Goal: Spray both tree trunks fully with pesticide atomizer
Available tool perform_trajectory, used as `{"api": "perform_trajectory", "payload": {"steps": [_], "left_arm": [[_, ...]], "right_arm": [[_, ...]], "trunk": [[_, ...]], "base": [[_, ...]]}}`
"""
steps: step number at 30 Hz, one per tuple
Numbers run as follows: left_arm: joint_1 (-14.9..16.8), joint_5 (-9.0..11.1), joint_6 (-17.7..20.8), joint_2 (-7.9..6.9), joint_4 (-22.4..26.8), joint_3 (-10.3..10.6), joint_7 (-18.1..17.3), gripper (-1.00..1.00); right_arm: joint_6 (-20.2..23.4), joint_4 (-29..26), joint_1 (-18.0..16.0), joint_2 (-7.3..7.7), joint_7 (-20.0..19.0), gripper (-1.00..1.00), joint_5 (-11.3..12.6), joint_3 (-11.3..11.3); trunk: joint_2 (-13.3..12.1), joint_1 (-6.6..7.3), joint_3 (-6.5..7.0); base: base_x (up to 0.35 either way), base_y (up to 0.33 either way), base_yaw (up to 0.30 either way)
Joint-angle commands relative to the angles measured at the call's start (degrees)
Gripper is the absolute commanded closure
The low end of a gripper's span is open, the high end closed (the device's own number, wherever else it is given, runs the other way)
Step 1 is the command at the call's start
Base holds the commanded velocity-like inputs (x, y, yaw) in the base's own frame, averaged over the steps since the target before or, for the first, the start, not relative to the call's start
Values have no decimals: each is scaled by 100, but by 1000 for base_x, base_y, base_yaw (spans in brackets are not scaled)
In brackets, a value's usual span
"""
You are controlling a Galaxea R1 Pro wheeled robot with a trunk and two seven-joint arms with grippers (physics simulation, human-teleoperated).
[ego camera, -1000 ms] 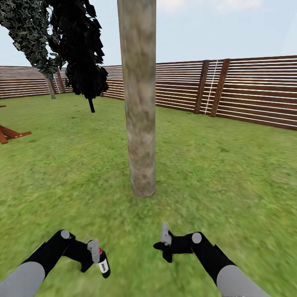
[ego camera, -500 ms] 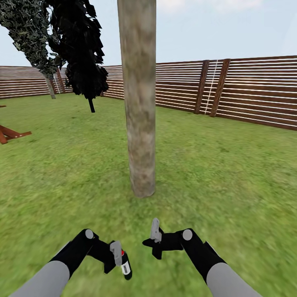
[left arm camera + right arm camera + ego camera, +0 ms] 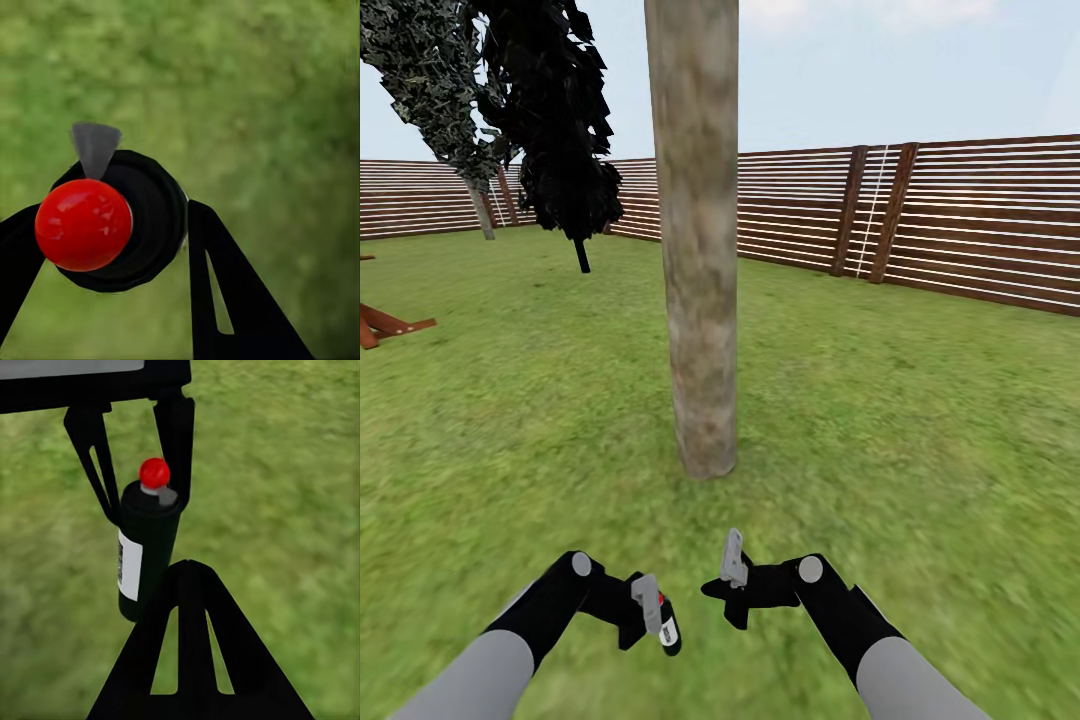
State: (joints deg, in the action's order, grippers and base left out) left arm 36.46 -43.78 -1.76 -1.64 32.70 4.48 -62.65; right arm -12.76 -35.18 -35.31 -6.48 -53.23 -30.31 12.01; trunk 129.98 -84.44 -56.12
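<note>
Green grass fills the head view; a pale mottled tree trunk (image 3: 702, 300) rises just ahead. Low down, the left claw (image 3: 650, 610) is clamped on the black pesticide atomizer (image 3: 668, 628), held above the floor; the right claw (image 3: 734, 570) sits near, fingers together, empty. Left wrist view: the atomizer's red button (image 3: 83, 223) tops a round black body between two fingers. Right wrist view: a rigid, smooth, likely light can, best gripped mid-body below the nozzle (image 3: 166, 496)
</note>
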Motion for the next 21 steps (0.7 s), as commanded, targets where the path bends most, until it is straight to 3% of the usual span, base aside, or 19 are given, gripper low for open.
{"api": "perform_trajectory", "payload": {"steps": [1, 10, 14, 21], "left_arm": [[2, -17, -17, 11, 9, 18, -10, 100], [2, -39, -26, 188, 9, 31, -10, 100], [2, -237, -10, 227, 9, 100, -2, 100], [2, -269, -1, 326, 16, 106, 12, 100]], "right_arm": [[-33, -7, -2, -2, -5, 100, -54, -6], [-33, -7, -2, -2, -4, 100, -54, -6], [-33, -7, -2, -2, -3, 100, -54, -6], [-33, -7, -2, -2, -3, 100, -54, -6]], "trunk": [[2, 1, -5], [2, 1, -5], [2, 1, -5], [2, 1, -5]], "base": [[0, 0, 0], [0, 0, 0], [0, 0, 0], [0, 0, 0]]}}
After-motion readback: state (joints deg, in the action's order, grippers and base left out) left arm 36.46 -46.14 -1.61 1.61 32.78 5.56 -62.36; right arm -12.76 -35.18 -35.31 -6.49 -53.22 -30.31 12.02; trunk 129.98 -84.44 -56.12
